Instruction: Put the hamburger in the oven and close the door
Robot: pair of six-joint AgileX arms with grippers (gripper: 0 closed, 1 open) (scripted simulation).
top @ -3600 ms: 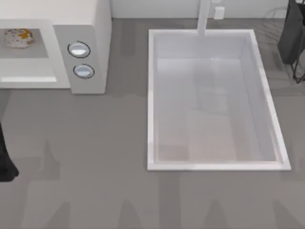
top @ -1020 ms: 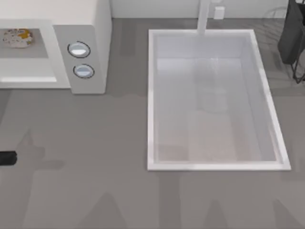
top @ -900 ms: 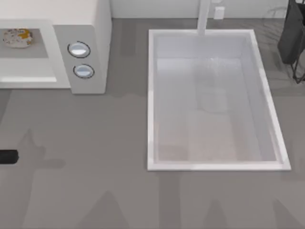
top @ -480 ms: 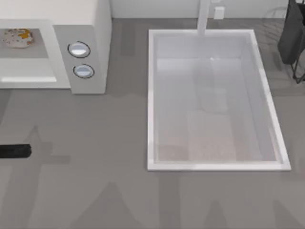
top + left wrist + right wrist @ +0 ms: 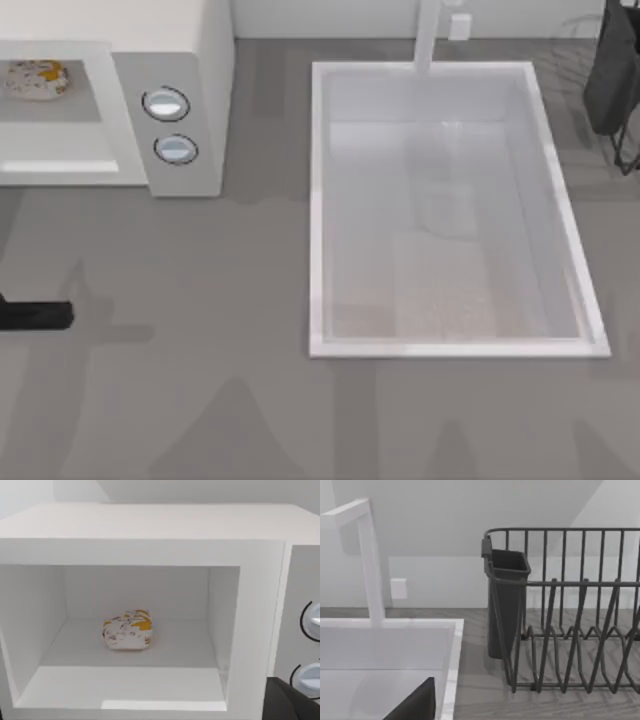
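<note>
The small pale tan speckled hamburger (image 5: 127,630) is seen resting inside the white boxy oven (image 5: 170,110) w/ door not yet shut. Left hand (image 5: 35,316) is held up in front of the oven; finger state can't be told. Right arm parked at far right.

oven (image 5: 190,60): we see a smooth, matt white casing, like painted metal or plastic; the cavity walls look the same in our left wrist view.
control panel (image 5: 150,120): flat matt grey.
knobs (image 5: 166,103): glossy silver-blue faces with a dark ring.
hamburger (image 5: 127,630): a dull, mottled tan bun with yellow-orange and dark flecks, rough-looking.
table (image 5: 200,380): we read it as matt grey with a faint wood-like grain.
sink (image 5: 318,200): smooth white basin, slightly glossy, with a speckled patch on its floor.
faucet (image 5: 370,555): plain matt white.
dish rack (image 5: 570,620): thin dark wire, metal-looking, with a dark matt plastic-looking cup.
</note>
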